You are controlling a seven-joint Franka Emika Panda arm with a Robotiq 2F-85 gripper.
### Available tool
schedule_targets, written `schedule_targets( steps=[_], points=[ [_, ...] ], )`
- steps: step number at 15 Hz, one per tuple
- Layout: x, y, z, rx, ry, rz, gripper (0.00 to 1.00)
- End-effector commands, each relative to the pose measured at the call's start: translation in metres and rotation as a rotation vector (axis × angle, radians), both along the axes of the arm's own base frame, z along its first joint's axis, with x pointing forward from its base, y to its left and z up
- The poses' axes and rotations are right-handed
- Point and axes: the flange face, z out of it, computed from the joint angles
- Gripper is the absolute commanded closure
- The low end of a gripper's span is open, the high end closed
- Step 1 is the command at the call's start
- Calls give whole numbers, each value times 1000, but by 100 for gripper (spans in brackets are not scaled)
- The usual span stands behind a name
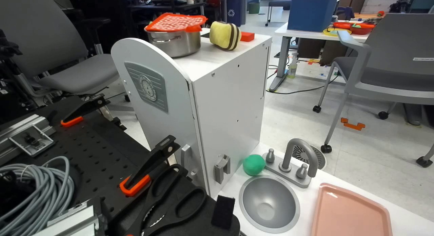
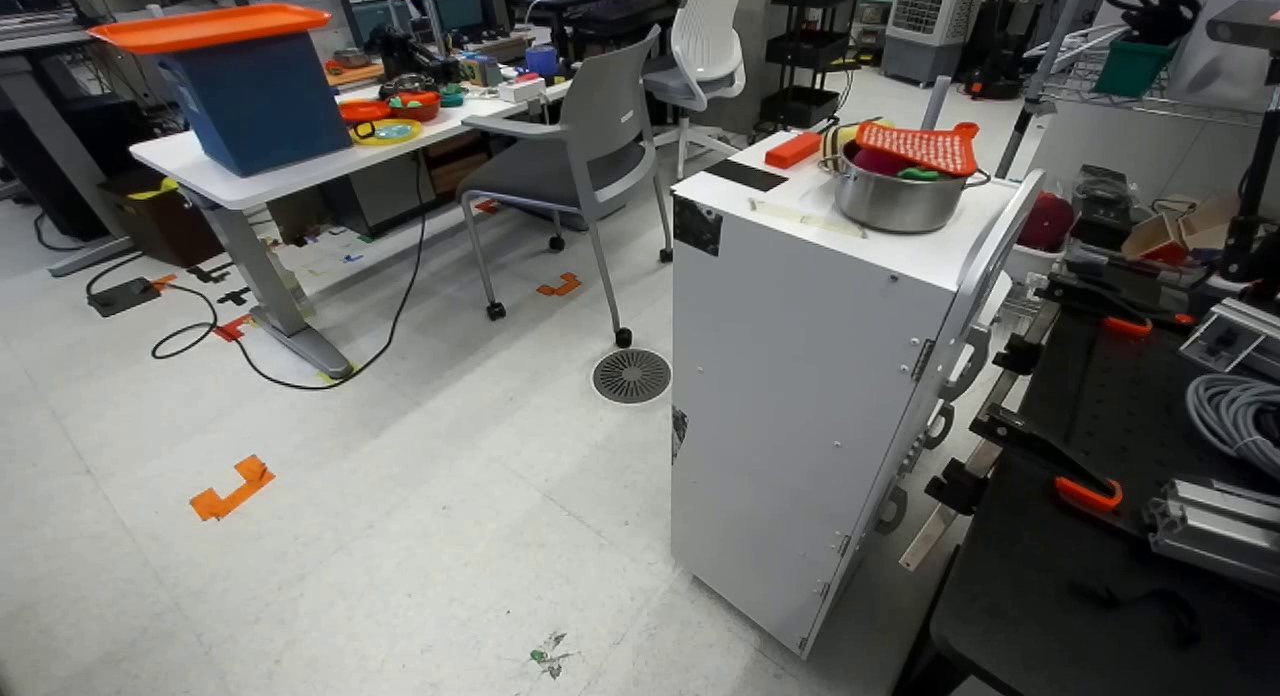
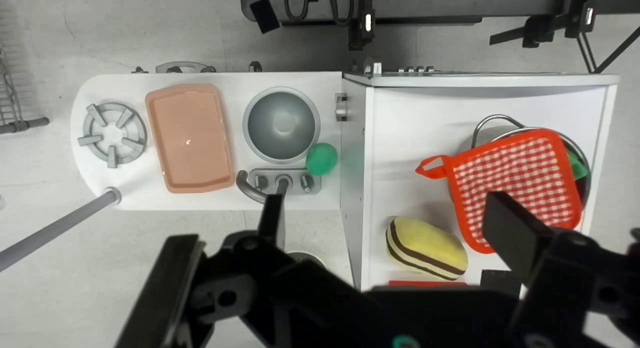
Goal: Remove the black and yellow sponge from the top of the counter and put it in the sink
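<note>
The sponge [image 3: 425, 245] sits on the counter [image 3: 407, 118], not in the sink [image 3: 265, 130]; the claw [image 3: 385, 208] (spread wide, empty) has the whole job left.

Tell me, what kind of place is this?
Probably a lab or workshop. The clues: a coil of grey cable on a black table dotted with holes, a grey chair on wheels, and a white kitchen cabinet that looks like a toy.

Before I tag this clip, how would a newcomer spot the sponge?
Find the tall white toy-kitchen cabinet. On top, near a metal pot and a red block, sits the sponge. Unlike either, it is yellow with dark stripes.
</note>
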Motion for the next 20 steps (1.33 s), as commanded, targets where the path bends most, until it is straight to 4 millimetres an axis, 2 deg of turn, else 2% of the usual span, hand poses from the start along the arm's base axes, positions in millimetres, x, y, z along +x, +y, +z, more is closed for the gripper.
schedule_targets(
  steps=[1, 10, 13, 20],
  points=[
    [-2, 5, -6, -27, -46, 50, 0],
    [3, 13, -37, -129, -117, 146, 0],
    [9, 15, -40, -156, -130, 152, 0],
    [37, 25, -35, -149, -139, 103, 0]
  ],
)
